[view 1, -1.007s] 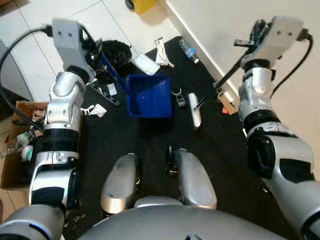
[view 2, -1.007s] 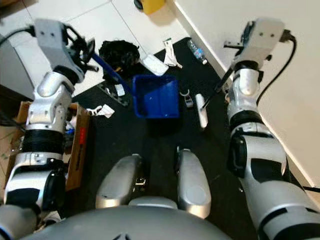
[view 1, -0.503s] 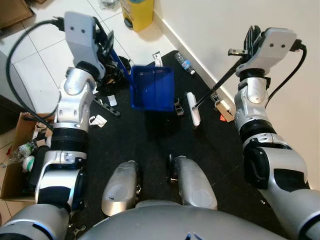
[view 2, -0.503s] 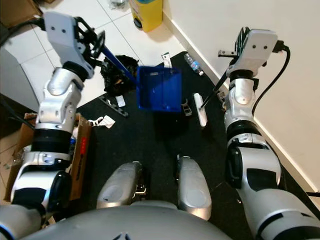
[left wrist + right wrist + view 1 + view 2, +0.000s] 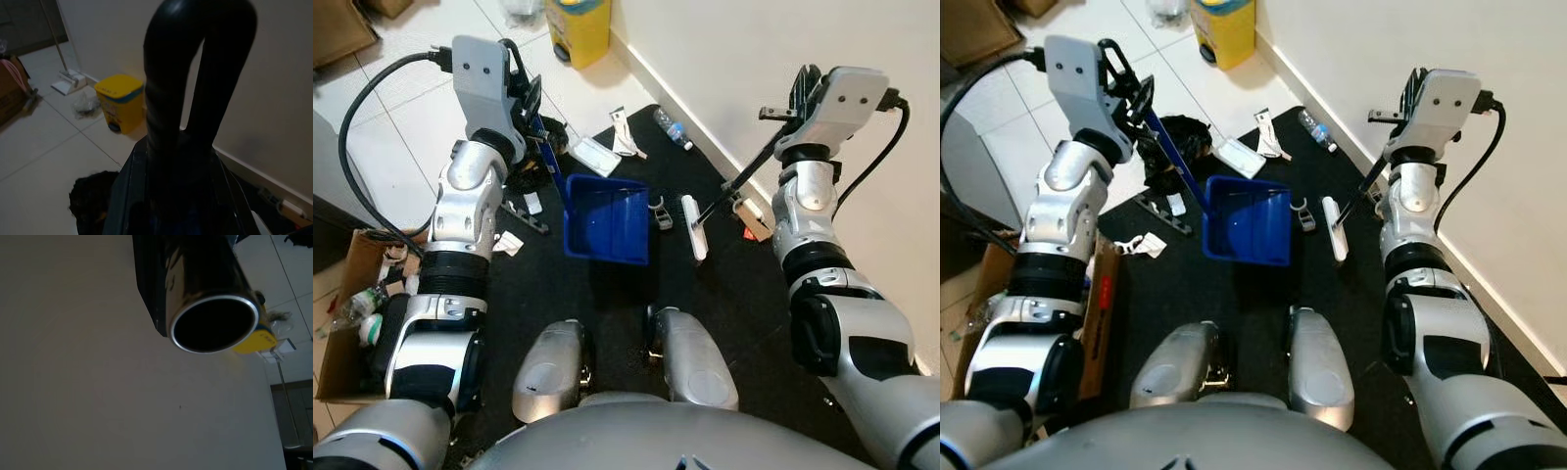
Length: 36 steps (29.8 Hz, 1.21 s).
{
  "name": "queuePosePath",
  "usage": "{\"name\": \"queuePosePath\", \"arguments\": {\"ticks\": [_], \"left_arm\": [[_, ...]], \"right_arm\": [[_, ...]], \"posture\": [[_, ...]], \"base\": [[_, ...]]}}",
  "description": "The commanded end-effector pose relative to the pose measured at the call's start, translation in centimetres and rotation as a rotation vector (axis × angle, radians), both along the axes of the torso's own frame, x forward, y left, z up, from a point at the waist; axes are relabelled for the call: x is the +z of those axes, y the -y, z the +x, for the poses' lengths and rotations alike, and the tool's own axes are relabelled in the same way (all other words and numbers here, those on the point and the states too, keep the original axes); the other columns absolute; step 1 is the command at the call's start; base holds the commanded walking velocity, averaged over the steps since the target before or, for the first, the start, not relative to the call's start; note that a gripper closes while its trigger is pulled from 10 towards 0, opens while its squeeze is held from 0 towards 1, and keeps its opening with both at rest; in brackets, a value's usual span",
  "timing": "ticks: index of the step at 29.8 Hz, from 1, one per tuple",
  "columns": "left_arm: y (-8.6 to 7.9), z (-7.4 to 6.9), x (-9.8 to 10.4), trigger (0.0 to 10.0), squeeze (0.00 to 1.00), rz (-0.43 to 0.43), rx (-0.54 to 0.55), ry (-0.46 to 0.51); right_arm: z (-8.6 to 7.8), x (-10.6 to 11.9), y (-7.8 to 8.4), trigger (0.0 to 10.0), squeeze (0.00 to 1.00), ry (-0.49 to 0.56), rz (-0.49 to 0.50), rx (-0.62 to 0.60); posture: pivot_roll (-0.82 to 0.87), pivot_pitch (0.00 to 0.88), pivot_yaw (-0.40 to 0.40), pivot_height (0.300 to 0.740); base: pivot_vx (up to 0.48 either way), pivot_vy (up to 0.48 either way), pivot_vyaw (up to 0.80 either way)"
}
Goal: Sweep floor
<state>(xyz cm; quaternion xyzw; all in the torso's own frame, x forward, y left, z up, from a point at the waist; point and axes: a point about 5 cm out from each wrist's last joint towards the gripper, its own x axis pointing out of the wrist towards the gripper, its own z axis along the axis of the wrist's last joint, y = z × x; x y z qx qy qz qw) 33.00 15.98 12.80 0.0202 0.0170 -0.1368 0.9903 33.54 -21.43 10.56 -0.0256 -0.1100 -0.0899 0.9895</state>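
Nearest are the robot's own knees, standing on the black mat. Just beyond them the blue dustpan is held with its tray above the mat and its mouth turned right toward the brush, likely so litter can be pushed straight in. Its long blue handle runs up and left into the left gripper, whose fingers are pinching the handle top; the upright hold keeps the pan steady without bending. To the right of the pan, the white brush head hangs above the mat, its thin dark pole slanting up to the right gripper, fingers pressed around the pole end, a slant that suits short strokes toward the pan. A small dark clip lies between pan and brush. Farther off, white scraps, a plastic bottle and a black heap wait unswept, with a yellow bin by the far wall
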Motion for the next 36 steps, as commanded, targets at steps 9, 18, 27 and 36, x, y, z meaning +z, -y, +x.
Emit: {"name": "queuePosePath", "arguments": {"ticks": [9, 18, 27, 36], "left_arm": [[0.6, 0.4, 1.2, 10.0, 0.00, -0.001, -0.011, 0.062], [0.6, 0.5, 1.2, 10.0, 0.00, -0.002, -0.008, 0.063], [1.1, 0.1, 1.0, 10.0, 0.00, -0.018, -0.050, 0.046], [2.2, -0.3, 0.5, 10.0, 0.00, -0.009, -0.096, 0.030]], "right_arm": [[0.2, 0.8, 0.2, 10.0, 0.00, 0.029, -0.013, -0.002], [0.2, 0.8, 0.2, 10.0, 0.00, 0.024, -0.012, -0.003], [0.2, 0.7, 0.2, 10.0, 0.00, 0.019, -0.015, -0.003], [0.3, 0.7, 0.1, 10.0, 0.00, 0.016, -0.013, -0.001]], "posture": [[0.15, 0.000, 0.008, 0.740], [0.15, 0.000, 0.008, 0.740], [0.15, 0.000, 0.006, 0.740], [0.16, 0.000, 0.006, 0.740]], "base": [[0.480, 0.000, 0.00], [0.447, 0.000, 0.00], [0.066, 0.000, 0.00], [0.000, -0.057, 0.00]]}}
